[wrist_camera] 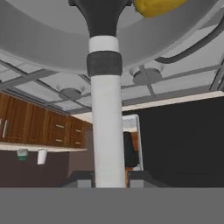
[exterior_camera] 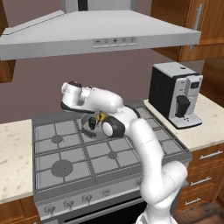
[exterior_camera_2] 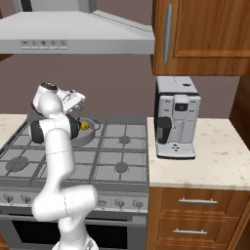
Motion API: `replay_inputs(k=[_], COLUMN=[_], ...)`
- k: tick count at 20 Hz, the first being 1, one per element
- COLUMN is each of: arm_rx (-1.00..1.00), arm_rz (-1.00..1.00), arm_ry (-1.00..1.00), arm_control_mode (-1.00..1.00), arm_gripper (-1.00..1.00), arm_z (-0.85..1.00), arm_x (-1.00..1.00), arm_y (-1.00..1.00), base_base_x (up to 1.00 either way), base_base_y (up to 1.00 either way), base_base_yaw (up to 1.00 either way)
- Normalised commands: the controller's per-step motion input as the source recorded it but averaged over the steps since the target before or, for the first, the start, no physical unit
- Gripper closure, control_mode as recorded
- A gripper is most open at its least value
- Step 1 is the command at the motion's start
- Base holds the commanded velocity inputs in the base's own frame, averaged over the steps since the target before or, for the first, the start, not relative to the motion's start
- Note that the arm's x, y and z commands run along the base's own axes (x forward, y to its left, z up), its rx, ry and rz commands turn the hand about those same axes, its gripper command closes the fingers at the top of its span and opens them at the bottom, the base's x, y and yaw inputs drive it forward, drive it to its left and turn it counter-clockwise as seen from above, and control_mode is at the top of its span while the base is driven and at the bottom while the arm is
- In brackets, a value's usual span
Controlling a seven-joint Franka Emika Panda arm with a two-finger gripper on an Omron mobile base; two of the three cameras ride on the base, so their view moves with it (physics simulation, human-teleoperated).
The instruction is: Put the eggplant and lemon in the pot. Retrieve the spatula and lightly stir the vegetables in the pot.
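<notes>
We see the two-finger gripper (wrist_camera: pixel 110 181) clenched on the slim grey-handled black spatula (wrist_camera: pixel 105 105), its blade inside the shallow grey metal pot (wrist_camera: pixel 39 48) beside the yellow oval lemon (wrist_camera: pixel 159 6).

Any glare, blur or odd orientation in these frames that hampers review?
Left base view: even flat lighting, no glare; the arm hides only the right part of the pot. Right base view: sharp, the lemon is clear. Hand view: rolled upside down, soft close up, the spatula handle splits the frame.

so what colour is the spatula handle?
Pale grey-white with a dark band near the black blade end; the spatula shows best in the hand view, over the pot.
</notes>
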Motion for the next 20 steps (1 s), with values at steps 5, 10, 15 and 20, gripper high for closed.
replay_inputs(k=[5,10,15,20], arm_rx=[0.00,0.03,0.07,0.06], arm_rz=[0.00,0.00,-0.01,0.00], arm_ry=[-0.07,-0.04,-0.07,-0.13], arm_control_mode=[-1.00,-1.00,-1.00,-1.00], arm_gripper=[1.00,1.00,1.00,1.00], arm_z=[0.00,0.00,0.08,0.56], arm_x=[-0.24,-0.55,-0.66,-0.42], arm_y=[0.10,-0.19,-0.51,-0.21], base_base_x=[0.00,0.00,0.00,0.00], base_base_y=[0.00,0.00,0.00,0.00], base_base_yaw=[0.00,0.00,0.00,0.00])
